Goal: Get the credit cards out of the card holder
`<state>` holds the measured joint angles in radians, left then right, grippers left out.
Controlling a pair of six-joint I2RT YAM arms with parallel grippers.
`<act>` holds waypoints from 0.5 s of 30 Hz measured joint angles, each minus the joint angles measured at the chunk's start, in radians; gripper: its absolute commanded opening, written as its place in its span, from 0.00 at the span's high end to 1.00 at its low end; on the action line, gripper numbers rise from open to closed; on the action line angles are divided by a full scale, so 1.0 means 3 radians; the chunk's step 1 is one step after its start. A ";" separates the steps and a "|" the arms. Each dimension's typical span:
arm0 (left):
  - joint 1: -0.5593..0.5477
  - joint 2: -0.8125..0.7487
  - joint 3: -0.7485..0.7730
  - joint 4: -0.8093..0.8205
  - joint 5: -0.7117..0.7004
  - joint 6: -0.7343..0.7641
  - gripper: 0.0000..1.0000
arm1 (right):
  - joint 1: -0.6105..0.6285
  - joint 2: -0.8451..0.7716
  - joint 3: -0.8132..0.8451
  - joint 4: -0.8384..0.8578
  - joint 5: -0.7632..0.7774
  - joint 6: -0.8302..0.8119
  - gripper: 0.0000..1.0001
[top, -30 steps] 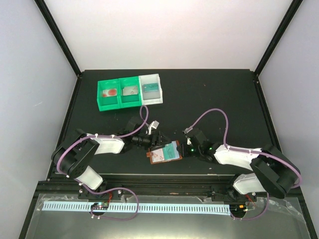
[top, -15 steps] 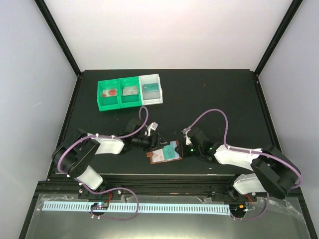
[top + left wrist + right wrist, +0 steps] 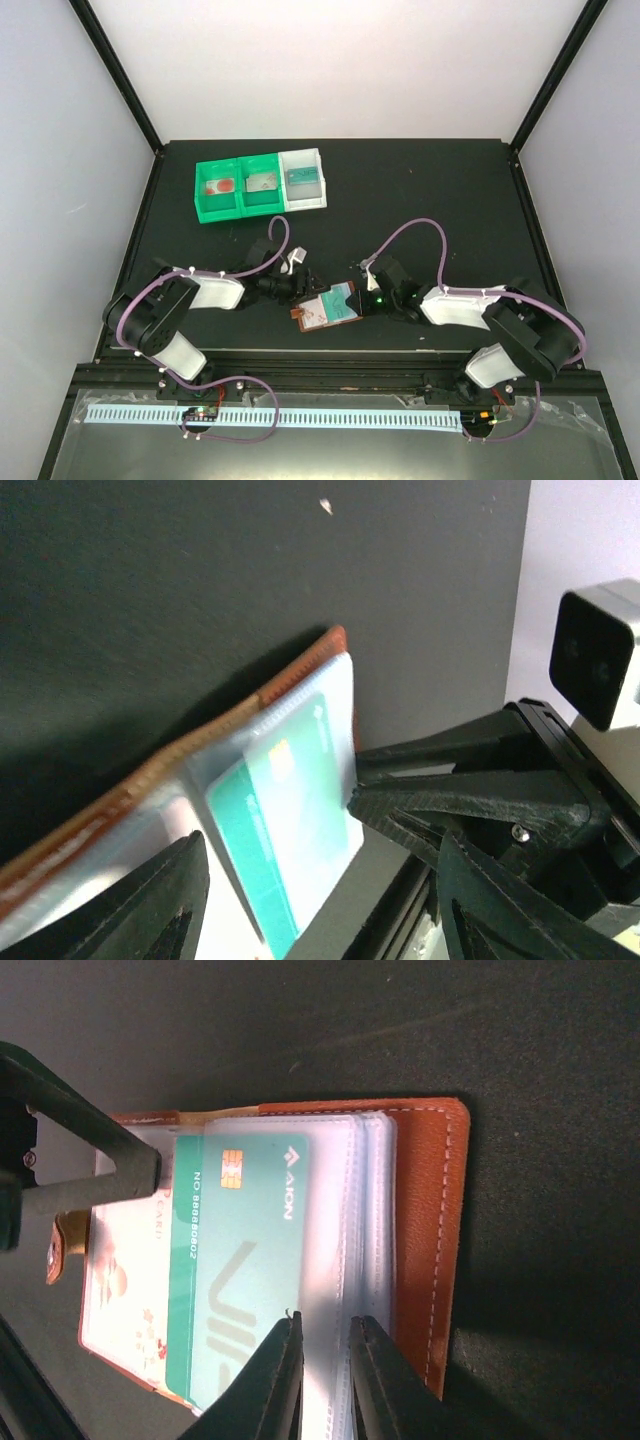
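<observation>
At the near edge of the counter the two arms reach inward toward each other, and the card holder lies open and flat between them, just ahead of their bases. The left fingers come at it from its left, the right fingers from its right.

From the right wrist, the holder's brown cover lies face up with a stack of clear pockets on it. A green card sits in the top pocket, its chip toward the far end. A pale card with red print lies beside it on the left page. The right fingers are drawn nearly together, with only a slim gap between them. Their tips sit at the near edge of the clear pockets, just right of the green card, with pocket plastic in the gap. Whether they actually pinch it I cannot tell.

From the left wrist, the left fingers stand wide apart with the holder's pockets and the green card lying between them. They grip nothing that can be seen. One tip lies over the far left corner of the holder.

Farther back, well apart from the holder, a green bin and a white bin stand side by side, touching.
</observation>
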<state>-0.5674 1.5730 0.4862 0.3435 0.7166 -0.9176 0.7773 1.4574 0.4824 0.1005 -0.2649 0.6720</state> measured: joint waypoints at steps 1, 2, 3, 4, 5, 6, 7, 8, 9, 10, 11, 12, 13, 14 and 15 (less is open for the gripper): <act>0.0041 0.0000 0.0000 -0.0015 -0.0003 0.0022 0.37 | 0.0001 0.0011 0.0000 0.0023 -0.0006 0.0011 0.89; 0.0080 0.0000 -0.0001 -0.0032 -0.0005 0.0042 0.37 | 0.0006 0.0027 0.0000 0.0045 -0.0009 0.0027 0.91; 0.0112 0.0000 -0.0001 -0.0047 -0.0009 0.0062 0.37 | 0.0008 0.0036 0.0000 0.0058 -0.0014 0.0036 0.93; 0.0153 0.0000 -0.0001 -0.0069 -0.0015 0.0089 0.37 | 0.0013 0.0043 0.0000 0.0070 -0.0014 0.0045 0.95; 0.0183 -0.0001 -0.0001 -0.0086 -0.0024 0.0109 0.37 | 0.0015 0.0051 -0.0001 0.0078 -0.0014 0.0055 0.96; 0.0202 -0.0001 -0.0001 -0.0102 -0.0029 0.0125 0.38 | 0.0020 0.0056 0.0000 0.0083 -0.0013 0.0065 0.97; 0.0220 -0.0003 -0.0001 -0.0122 -0.0034 0.0144 0.38 | 0.0025 0.0061 -0.0001 0.0084 -0.0014 0.0069 0.98; 0.0230 -0.0006 -0.0001 -0.0132 -0.0036 0.0153 0.38 | 0.0029 0.0065 -0.0001 0.0085 -0.0014 0.0076 0.98; 0.0234 -0.0009 -0.0001 -0.0140 -0.0036 0.0161 0.38 | 0.0031 0.0069 -0.0001 0.0086 -0.0013 0.0078 0.98; 0.0234 -0.0009 -0.0001 -0.0140 -0.0034 0.0167 0.38 | 0.0032 0.0070 -0.0001 0.0086 -0.0013 0.0083 0.98; 0.0233 -0.0010 -0.0003 -0.0142 -0.0034 0.0168 0.38 | 0.0032 0.0070 0.0000 0.0084 -0.0011 0.0085 0.98; 0.0233 -0.0017 -0.0009 -0.0141 -0.0034 0.0168 0.38 | 0.0034 0.0070 0.0000 0.0081 -0.0008 0.0085 0.98; 0.0233 -0.0033 -0.0023 -0.0145 -0.0032 0.0167 0.38 | 0.0036 0.0067 0.0003 0.0075 -0.0001 0.0085 0.98; 0.0233 -0.0065 -0.0043 -0.0148 -0.0031 0.0167 0.38 | 0.0039 0.0060 0.0008 0.0056 0.0003 0.0084 0.97; 0.0233 -0.0106 -0.0065 -0.0151 -0.0031 0.0167 0.38 | 0.0043 0.0041 0.0014 0.0020 0.0011 0.0084 0.97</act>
<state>-0.4976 1.5414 0.4667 0.2981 0.7074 -0.8677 0.7902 1.4696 0.4866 0.1066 -0.2615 0.6971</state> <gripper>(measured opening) 0.624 0.021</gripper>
